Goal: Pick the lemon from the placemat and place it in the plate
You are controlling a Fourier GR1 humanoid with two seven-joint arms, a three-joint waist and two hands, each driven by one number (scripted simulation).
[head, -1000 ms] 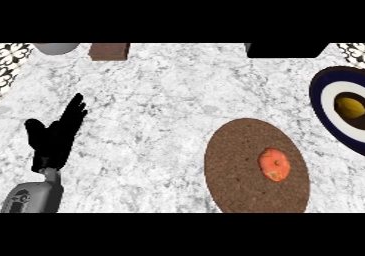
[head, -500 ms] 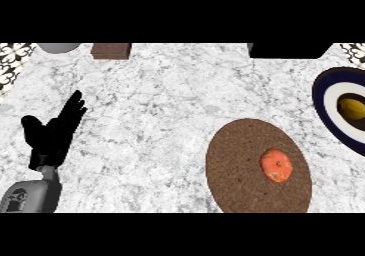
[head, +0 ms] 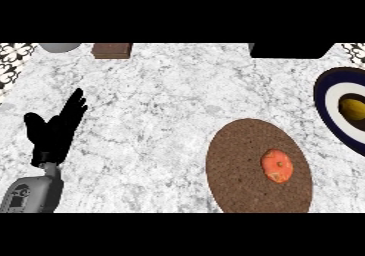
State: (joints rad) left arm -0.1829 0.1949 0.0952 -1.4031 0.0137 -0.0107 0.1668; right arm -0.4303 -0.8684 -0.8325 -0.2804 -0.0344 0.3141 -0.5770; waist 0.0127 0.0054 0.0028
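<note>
An orange, roundish fruit [head: 277,165] lies on the round brown placemat [head: 244,155] at the lower right. At the right edge a dark blue and white plate [head: 329,102] is partly cut off, and a yellow fruit [head: 354,107] rests in its dark centre. My left hand [head: 53,131] stands at the left with straight fingers pointing up, holding nothing, far from the placemat. The right hand does not show.
A brown block [head: 112,49] and a grey round object [head: 60,47] sit at the far edge on the left. A black object [head: 288,50] stands at the far right. Patterned tiles [head: 6,67] border the marble counter on the left.
The whole scene has shifted slightly in the view; the placemat and plate sit a little further right. The left hand keeps its pose.
</note>
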